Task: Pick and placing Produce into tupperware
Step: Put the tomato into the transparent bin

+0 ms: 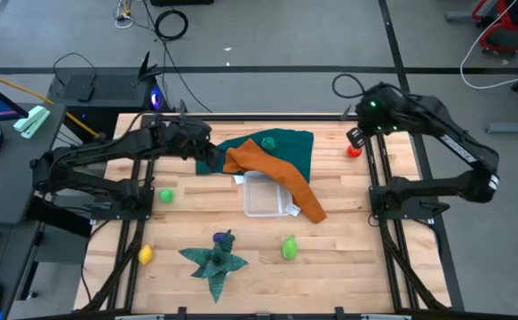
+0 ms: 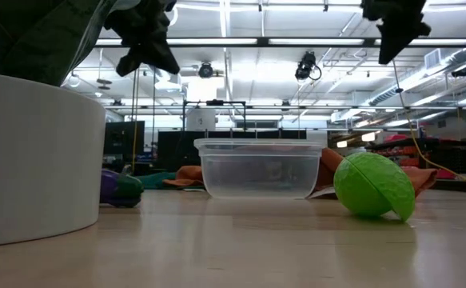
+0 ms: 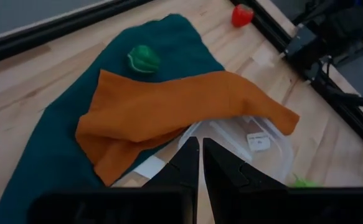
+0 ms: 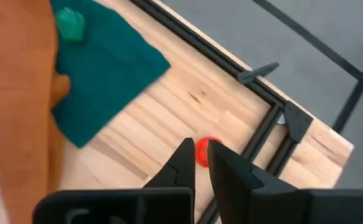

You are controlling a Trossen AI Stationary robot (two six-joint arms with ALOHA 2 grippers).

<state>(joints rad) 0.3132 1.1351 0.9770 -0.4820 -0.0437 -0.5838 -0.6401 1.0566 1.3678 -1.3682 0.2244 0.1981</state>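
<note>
On the wooden table (image 1: pixel 330 267), seen from above and read from left to right, a yellow piece (image 1: pixel 145 255) lay near the left front corner, with a light green piece (image 1: pixel 165 196) farther back beside the left arm's frame. Next came the star-shaped dark green plant (image 1: pixel 215 261), a purple piece (image 1: pixel 219 237) touching its back tip. The left gripper (image 1: pixel 198 153) hung over the left end of the teal cloth (image 1: pixel 296 153); its fingers (image 3: pixel 182 163) stood almost together, a thin slit between them, gripping nothing.

At the middle sat the tupperware (image 1: pixel 264 195), clear and with nothing inside it, its white label on the right front corner. The orange cloth (image 1: pixel 276 173) lay draped across its back rim and down its right side. A dark green piece (image 1: pixel 269 140) rested on the teal cloth behind it. A second light green piece (image 1: pixel 289 248) lay in front of the tupperware, well apart from it. Farthest right, a red piece (image 1: pixel 354 150) sat by the table's back right edge, and the right gripper (image 1: pixel 358 135) hovered high over the table near it, fingers nearly closed and holding nothing.

The low view showed the container's bare floor through its wall (image 2: pixel 258 170). The right wrist view showed the red piece (image 4: pixel 203 151) lying between and beyond that gripper's fingertips.
</note>
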